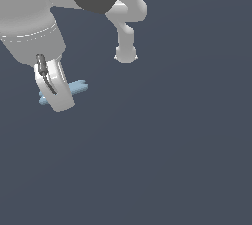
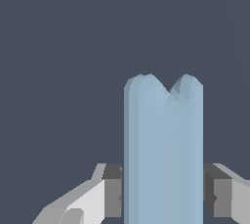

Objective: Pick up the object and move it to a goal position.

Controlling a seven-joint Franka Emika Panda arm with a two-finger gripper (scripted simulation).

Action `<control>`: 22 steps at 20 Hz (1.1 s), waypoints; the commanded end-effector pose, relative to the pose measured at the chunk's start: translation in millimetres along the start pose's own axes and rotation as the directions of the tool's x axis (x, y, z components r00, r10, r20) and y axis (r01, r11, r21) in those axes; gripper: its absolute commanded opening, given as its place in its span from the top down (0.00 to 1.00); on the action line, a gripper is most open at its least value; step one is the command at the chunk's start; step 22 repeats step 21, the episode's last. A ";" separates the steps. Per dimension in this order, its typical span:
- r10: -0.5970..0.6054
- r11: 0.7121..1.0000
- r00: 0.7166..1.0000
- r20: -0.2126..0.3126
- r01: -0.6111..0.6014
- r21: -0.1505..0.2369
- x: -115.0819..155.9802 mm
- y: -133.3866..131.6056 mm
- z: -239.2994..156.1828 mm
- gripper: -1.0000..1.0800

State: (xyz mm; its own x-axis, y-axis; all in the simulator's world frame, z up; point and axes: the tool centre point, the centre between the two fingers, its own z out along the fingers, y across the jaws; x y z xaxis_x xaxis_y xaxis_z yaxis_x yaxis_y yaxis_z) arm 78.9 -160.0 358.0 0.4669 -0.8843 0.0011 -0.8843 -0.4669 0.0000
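Straddling the light-blue bar (image 2: 163, 149), the gripper (image 2: 163, 191) has one dark pad (image 2: 113, 191) touching each long side, so it pinches the bar across its narrow width for a firm hold. In the exterior view the bar's ends poke out either side of the white gripper (image 1: 55, 102), low over the dark floor (image 1: 172, 160). No goal marker is visible.

Tabletop (image 1: 172, 145): plain dark slate-blue surface filling the frame; light-blue bar (image 1: 78, 88) at left, contact unclear.
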 end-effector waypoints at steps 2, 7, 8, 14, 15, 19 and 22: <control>-0.001 1.000 1.000 0.001 0.001 -0.001 9.0 -0.3 -15.1 1.00; -0.001 1.000 1.000 0.001 0.001 -0.001 17.9 -0.9 -29.4 1.00; -0.001 1.000 1.000 0.001 0.001 -0.001 19.2 -1.0 -31.5 1.00; -0.001 1.000 1.000 0.001 0.001 0.000 24.7 -1.5 -39.6 1.00; -0.001 1.000 1.000 0.001 0.001 0.000 25.2 -1.6 -40.4 1.00; 0.000 1.000 1.000 0.001 0.000 0.000 26.5 -1.8 -42.0 1.00; 0.000 1.000 1.000 0.001 0.000 0.000 26.6 -1.9 -42.1 1.00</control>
